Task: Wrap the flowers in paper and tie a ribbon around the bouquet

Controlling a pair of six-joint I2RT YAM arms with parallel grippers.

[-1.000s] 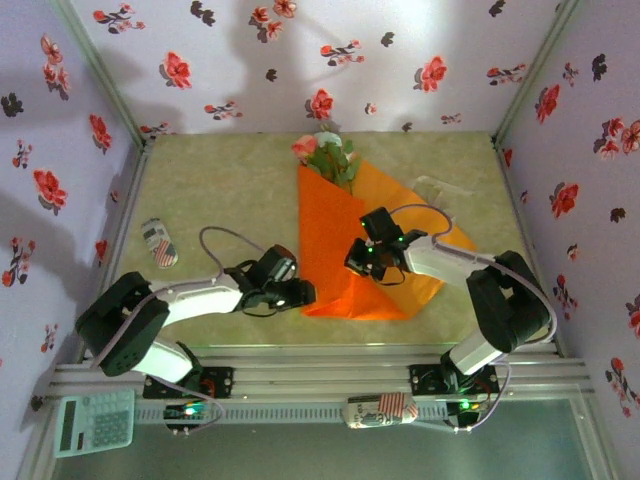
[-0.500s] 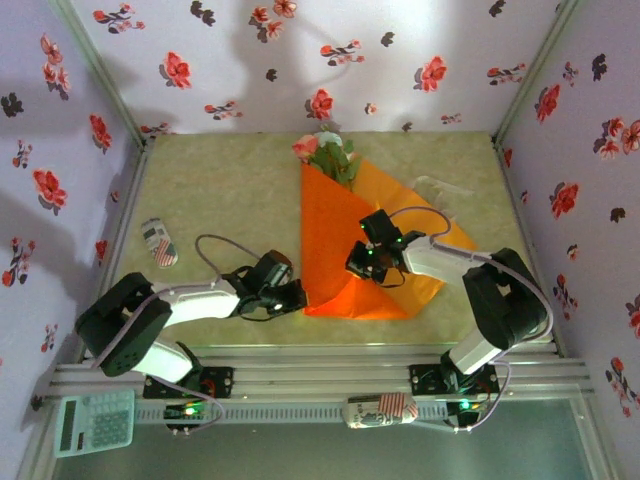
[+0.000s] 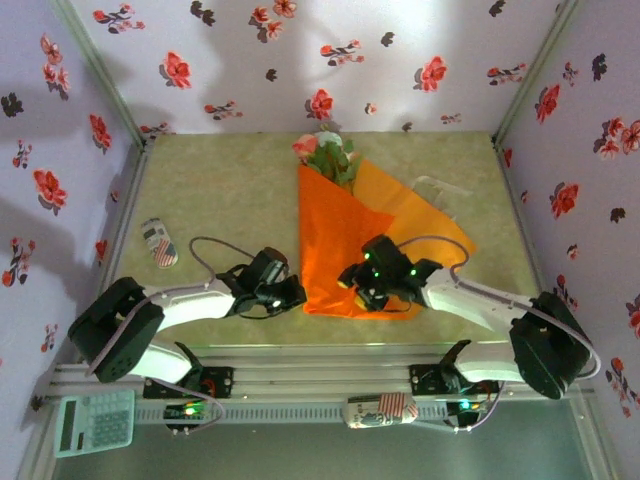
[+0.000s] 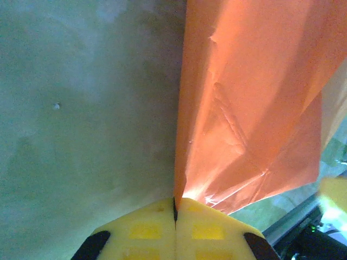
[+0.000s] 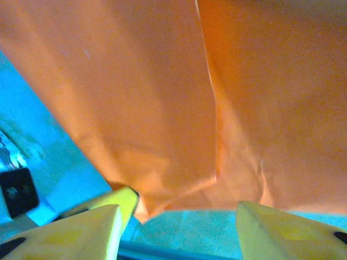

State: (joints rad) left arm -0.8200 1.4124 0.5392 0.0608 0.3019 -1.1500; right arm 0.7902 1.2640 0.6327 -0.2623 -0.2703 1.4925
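The orange paper [image 3: 350, 240] lies folded over the flowers [image 3: 325, 152], whose pink and cream blooms and leaves stick out at its far end. My left gripper [image 3: 297, 294] is shut on the paper's near left corner; its yellow fingertips [image 4: 162, 214] pinch the paper [image 4: 255, 108] edge. My right gripper [image 3: 352, 285] hovers open over the paper's near edge. In the right wrist view its gripper [image 5: 179, 219] stands apart from the paper [image 5: 162, 97], with nothing between its fingers. The whitish ribbon [image 3: 440, 187] lies past the paper's right side.
A calculator [image 3: 95, 422] sits at the near left beyond the rail. A small flag-printed packet [image 3: 158, 243] lies on the table's left side, and another [image 3: 380, 410] rests on the rail. Flowered walls close in three sides.
The left gripper has shut on the paper's corner. The right gripper has opened, let go of the paper, and moved toward the near edge as its arm stretched out.
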